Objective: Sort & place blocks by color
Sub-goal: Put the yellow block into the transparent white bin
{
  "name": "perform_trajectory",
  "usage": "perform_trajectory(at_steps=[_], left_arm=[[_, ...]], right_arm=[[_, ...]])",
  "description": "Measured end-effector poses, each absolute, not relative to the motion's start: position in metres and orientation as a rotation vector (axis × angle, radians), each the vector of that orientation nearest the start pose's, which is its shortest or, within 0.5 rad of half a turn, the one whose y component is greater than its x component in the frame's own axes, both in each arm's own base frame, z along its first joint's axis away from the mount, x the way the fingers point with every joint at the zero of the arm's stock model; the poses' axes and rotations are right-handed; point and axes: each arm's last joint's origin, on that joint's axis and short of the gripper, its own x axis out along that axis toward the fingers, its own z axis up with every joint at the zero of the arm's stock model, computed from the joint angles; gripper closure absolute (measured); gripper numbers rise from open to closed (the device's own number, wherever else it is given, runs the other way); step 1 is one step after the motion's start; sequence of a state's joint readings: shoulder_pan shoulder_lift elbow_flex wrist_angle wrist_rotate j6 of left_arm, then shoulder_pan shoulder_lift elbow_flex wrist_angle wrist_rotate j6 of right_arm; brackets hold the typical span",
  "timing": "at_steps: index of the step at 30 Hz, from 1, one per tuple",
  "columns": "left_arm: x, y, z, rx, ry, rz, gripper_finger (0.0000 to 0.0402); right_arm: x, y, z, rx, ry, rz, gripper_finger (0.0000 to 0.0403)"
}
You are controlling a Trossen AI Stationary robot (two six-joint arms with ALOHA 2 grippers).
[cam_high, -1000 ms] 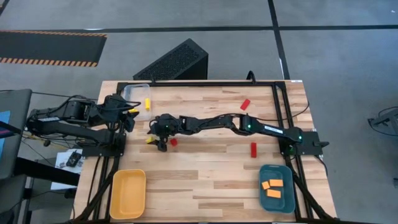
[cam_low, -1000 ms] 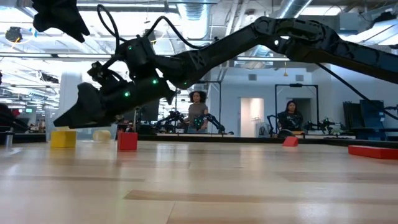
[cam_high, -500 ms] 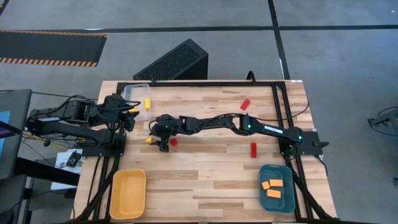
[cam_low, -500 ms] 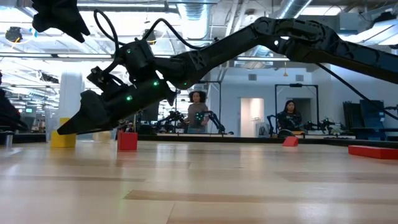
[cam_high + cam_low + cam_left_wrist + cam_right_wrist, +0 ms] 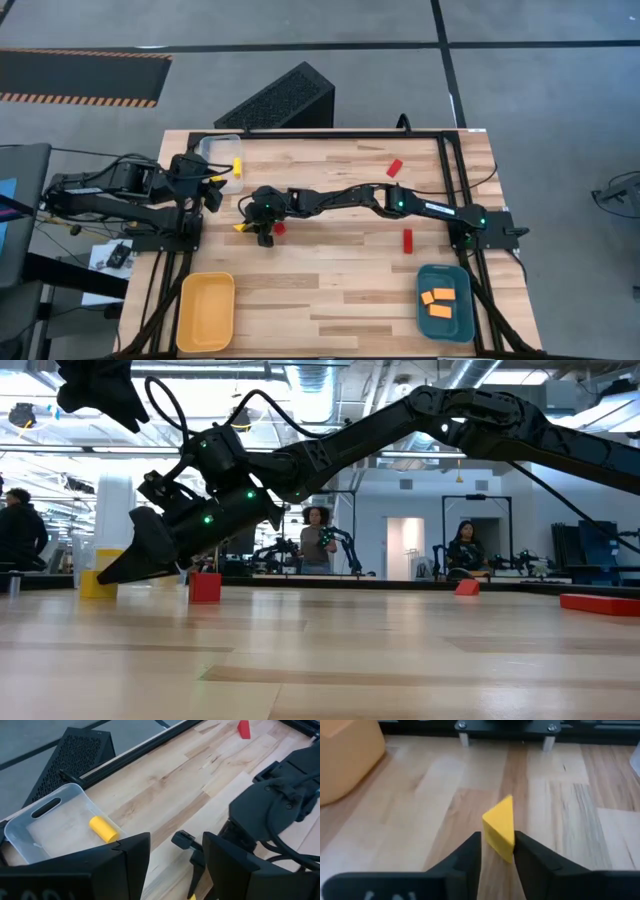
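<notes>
My right gripper (image 5: 244,225) reaches across to the table's left part and is closing on a yellow wedge-shaped block (image 5: 500,827), which also shows in the low view (image 5: 96,584). A red cube (image 5: 279,228) sits on the wood just right of it. My left gripper (image 5: 176,870) hovers open by the clear tray (image 5: 214,149), touching nothing. A yellow cylinder (image 5: 103,829) lies in that tray. Two more red blocks (image 5: 394,167) (image 5: 407,240) lie on the table's right half. My right gripper is closing its two fingers around the yellow block, one at each flat side of the block's lower part (image 5: 503,849). The fingers slant down from the table's right. The block stands on the table with a flat three-cornered face up.
A yellow tray (image 5: 206,310) sits at the near left. A teal tray (image 5: 455,318) at the near right holds orange blocks (image 5: 438,301). A black frame (image 5: 440,135) runs round the table. People stand in the room beyond.
My right gripper has sunk and tipped down onto the yellow block, its tip now at table height beside it. The block has stayed where it was.
</notes>
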State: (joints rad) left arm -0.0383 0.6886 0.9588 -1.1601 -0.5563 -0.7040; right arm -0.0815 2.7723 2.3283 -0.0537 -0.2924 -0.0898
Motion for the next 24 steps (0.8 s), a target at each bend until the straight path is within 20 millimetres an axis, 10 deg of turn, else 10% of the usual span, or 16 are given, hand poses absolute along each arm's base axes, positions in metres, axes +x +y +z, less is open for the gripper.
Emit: perform_trajectory(at_steps=[24], left_arm=[[0.1023, 0.0105, 0.3196, -0.384, 0.693, 0.728, 0.0233]], right_arm=[[0.5961, -0.0317, 0.1064, 0.053, 0.484, 0.228, 0.0397]])
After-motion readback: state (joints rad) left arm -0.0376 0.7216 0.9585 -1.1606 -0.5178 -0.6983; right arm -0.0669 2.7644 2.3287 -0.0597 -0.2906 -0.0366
